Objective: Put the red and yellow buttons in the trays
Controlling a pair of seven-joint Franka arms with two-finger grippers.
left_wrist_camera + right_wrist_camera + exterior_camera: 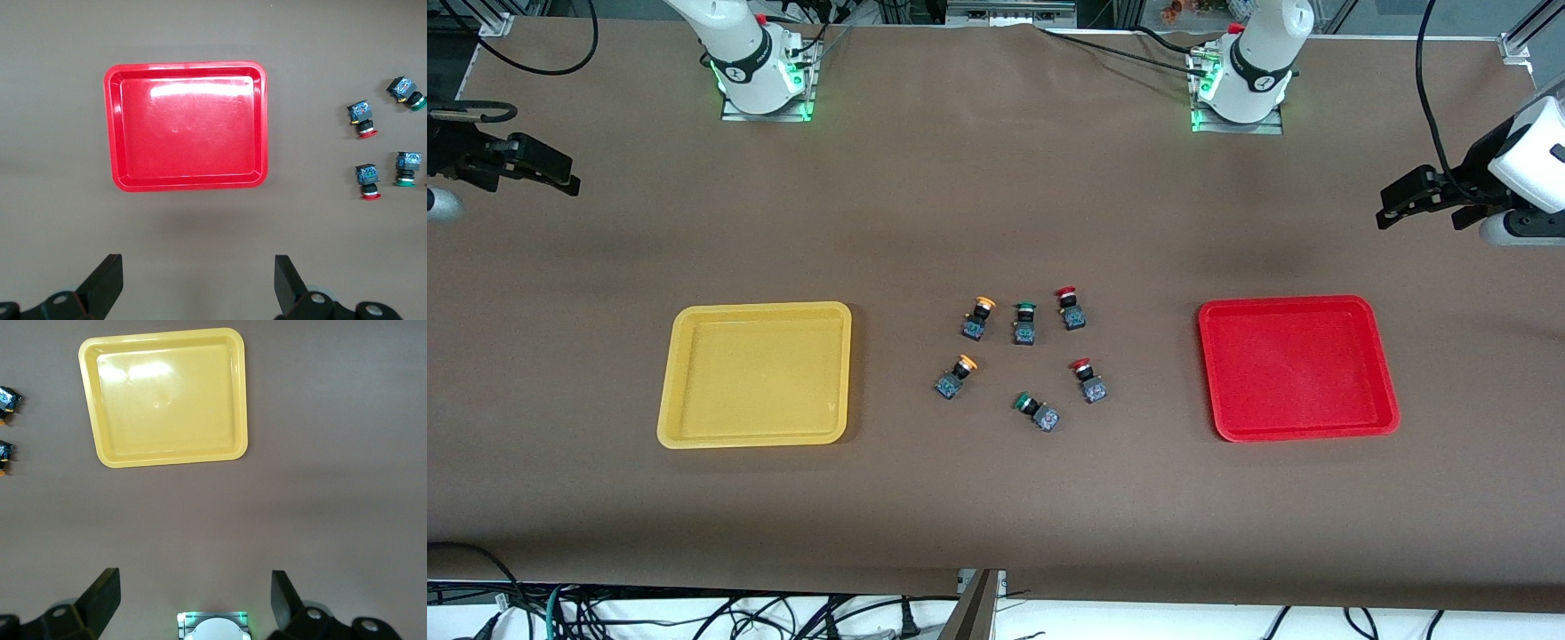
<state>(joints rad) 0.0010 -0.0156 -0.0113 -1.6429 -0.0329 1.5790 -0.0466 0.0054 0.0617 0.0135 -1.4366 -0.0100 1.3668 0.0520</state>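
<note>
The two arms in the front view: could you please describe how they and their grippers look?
Both arms are glossy white with black joint rings, on metal base plates lit green. The left gripper and right gripper are black with blunt, wedge-shaped fingers; black cables trail from them.

Red tray (187,125) empty; left gripper (199,283) spread; buttons (363,120) beside, apparently sideways.

No text, label, brand, number or sign could be read on anything shown in the three views.
</note>
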